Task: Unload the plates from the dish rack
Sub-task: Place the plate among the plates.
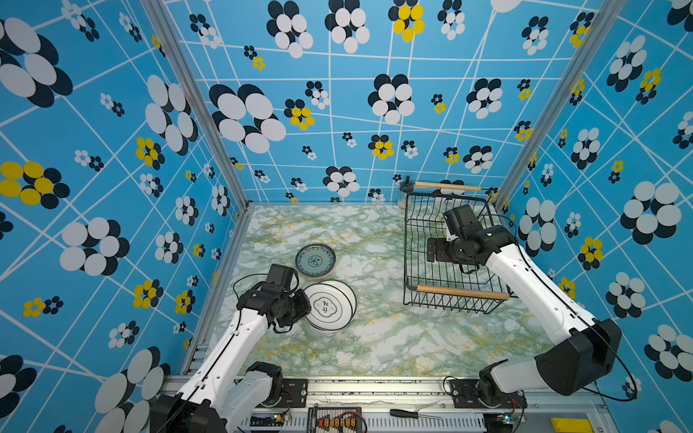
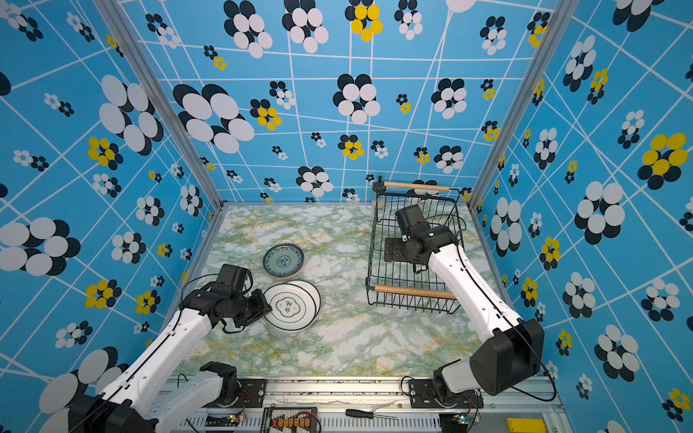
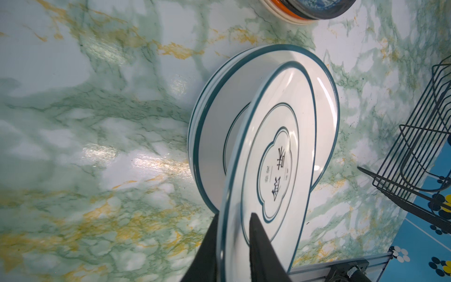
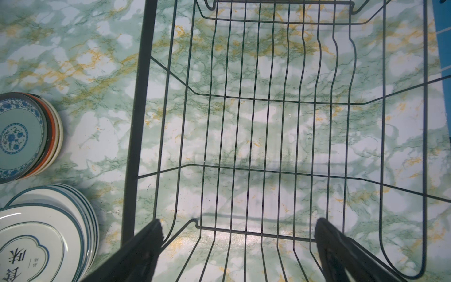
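Left gripper (image 3: 234, 214) astride tilted plate (image 3: 275, 156) — clamped or slack, cannot tell; dropped askew, risks skidding off stack (image 3: 212, 127). Right gripper (image 4: 238, 219) agape over bare rack (image 4: 136, 122).

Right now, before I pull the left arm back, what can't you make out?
Left tool: hidden under its wrist in both top views; the left wrist view shows it astride the emblem plate's rim, but not how firmly it grips.
Small stack: plate count; cropped by both wrist views' edges.
Jar: contents too small, beside the dish rack corner.
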`<state>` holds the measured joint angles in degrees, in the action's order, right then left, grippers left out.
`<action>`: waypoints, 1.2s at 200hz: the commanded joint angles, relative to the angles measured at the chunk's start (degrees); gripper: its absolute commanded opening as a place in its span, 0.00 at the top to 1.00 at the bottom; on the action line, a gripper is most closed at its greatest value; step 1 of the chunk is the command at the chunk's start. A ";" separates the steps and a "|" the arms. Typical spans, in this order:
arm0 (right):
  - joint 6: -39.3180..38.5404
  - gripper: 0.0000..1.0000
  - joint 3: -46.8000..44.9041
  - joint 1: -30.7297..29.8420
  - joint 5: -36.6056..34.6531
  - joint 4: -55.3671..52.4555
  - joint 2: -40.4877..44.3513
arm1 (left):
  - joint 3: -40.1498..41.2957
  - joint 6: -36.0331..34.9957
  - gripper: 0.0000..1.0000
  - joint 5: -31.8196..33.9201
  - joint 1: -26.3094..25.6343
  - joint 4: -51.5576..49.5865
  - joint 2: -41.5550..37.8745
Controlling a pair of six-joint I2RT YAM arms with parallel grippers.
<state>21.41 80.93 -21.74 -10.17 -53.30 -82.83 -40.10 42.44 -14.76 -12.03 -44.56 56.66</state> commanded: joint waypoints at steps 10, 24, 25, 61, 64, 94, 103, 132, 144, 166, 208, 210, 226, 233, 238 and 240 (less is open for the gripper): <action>-0.93 0.01 -1.12 -0.13 1.20 0.56 -0.16 | 1.53 -0.51 0.77 0.00 -0.24 2.20 -0.08; -0.91 0.01 -1.12 -0.10 1.15 0.43 0.03 | 2.10 -0.68 0.78 -0.29 -0.20 3.12 0.72; -0.88 0.01 -1.12 -0.12 1.14 0.45 0.03 | 2.16 -0.64 0.78 -0.28 -0.23 3.14 0.72; -1.19 0.01 -1.03 -0.15 1.06 0.47 0.30 | 3.47 -1.12 0.78 0.15 -0.21 5.23 1.87; -1.19 0.01 -0.96 -0.15 1.04 0.48 0.30 | 3.53 -1.10 0.79 0.19 -0.19 5.26 1.94; -1.15 0.01 -0.77 -0.10 1.45 0.56 0.21 | 3.66 -1.67 0.78 0.39 -0.11 6.34 2.43; -1.19 0.01 -0.77 -0.15 1.59 0.54 0.12 | 3.86 -1.80 0.78 0.30 -0.07 7.01 2.76; -1.16 0.01 -0.77 -0.15 1.68 0.61 0.11 | 4.33 -1.92 0.77 0.15 -0.01 8.21 4.26; -1.28 0.01 -0.77 -0.08 1.89 0.65 0.05 | 4.35 -1.94 0.77 0.22 0.04 8.60 4.70; -1.32 0.01 -0.77 -0.15 2.07 0.73 -0.01 | 4.32 -2.08 0.74 0.54 0.08 8.81 5.22; -1.41 0.01 -0.66 -0.14 2.40 0.65 -0.23 | 3.63 -2.66 0.66 1.61 0.15 8.54 6.49; -1.45 0.01 -0.63 -0.15 2.43 0.65 -0.23 | 3.56 -2.65 0.66 1.65 0.16 8.53 6.56; -1.55 0.01 -0.63 -0.15 2.44 0.65 -0.31 | 3.15 -2.89 0.64 2.03 0.17 8.35 7.44; -1.53 0.01 -0.53 -0.10 2.49 0.59 -0.29 | 3.05 -2.97 0.64 2.10 0.22 8.43 7.79; -1.58 0.01 -0.52 -0.15 2.36 0.65 -0.32 | 2.92 -2.99 0.64 2.03 0.22 8.51 8.05; -1.62 0.01 -0.55 -0.15 2.35 0.65 -0.25 | 2.88 -3.00 0.64 2.07 0.20 8.61 8.16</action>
<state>20.75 80.34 -21.74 -8.36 -53.10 -82.83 -36.38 40.69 -13.56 -12.01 -36.60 63.72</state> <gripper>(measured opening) 0.992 0.357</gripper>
